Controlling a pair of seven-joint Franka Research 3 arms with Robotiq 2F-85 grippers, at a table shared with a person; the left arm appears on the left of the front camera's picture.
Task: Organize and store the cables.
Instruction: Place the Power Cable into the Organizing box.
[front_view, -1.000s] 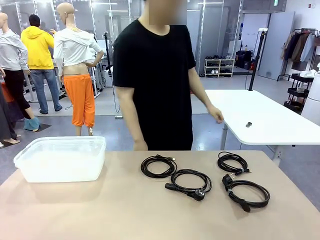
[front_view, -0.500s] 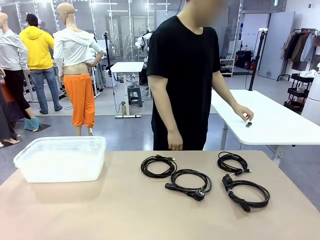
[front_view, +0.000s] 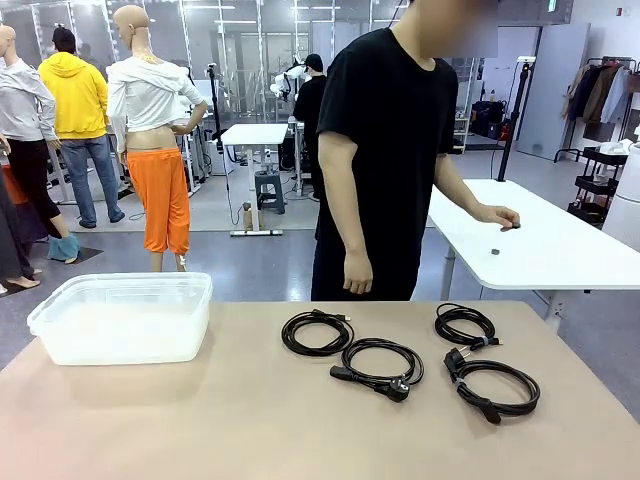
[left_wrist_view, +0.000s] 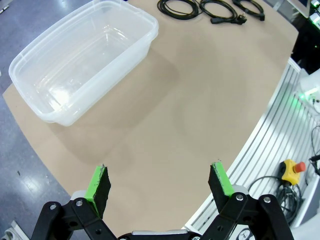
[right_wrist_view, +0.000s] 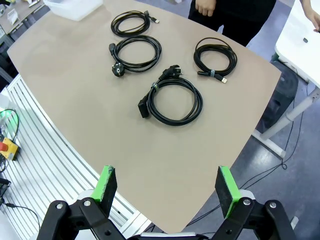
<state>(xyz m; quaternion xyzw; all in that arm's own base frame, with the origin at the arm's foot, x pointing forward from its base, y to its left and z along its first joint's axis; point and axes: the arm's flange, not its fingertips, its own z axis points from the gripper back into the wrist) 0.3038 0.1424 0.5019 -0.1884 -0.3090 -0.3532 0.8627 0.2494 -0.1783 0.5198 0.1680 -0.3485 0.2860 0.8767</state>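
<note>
Several black coiled cables lie on the tan table's right half: one (front_view: 317, 333) nearest the middle, one (front_view: 378, 363) in front of it, one (front_view: 465, 325) at the far right, one (front_view: 497, 385) at the near right. The right wrist view looks down on the same coils (right_wrist_view: 131, 22) (right_wrist_view: 135, 52) (right_wrist_view: 215, 59) (right_wrist_view: 175, 100). My right gripper (right_wrist_view: 166, 184) hangs open above the table's near right edge, well short of them. My left gripper (left_wrist_view: 160, 180) is open over bare table, near the clear plastic bin (left_wrist_view: 85, 60), with nothing between its fingers.
The clear bin (front_view: 125, 318) sits at the table's far left. A person in a black T-shirt stands at the far edge, one hand (front_view: 355, 275) hanging above it, the other (front_view: 500, 215) on a white table (front_view: 560, 255) behind. Cables (left_wrist_view: 220, 9) show to the right of the bin.
The person has stepped to the right and stretched a hand over the white table behind. The cables, the bin and both grippers have stayed put.
</note>
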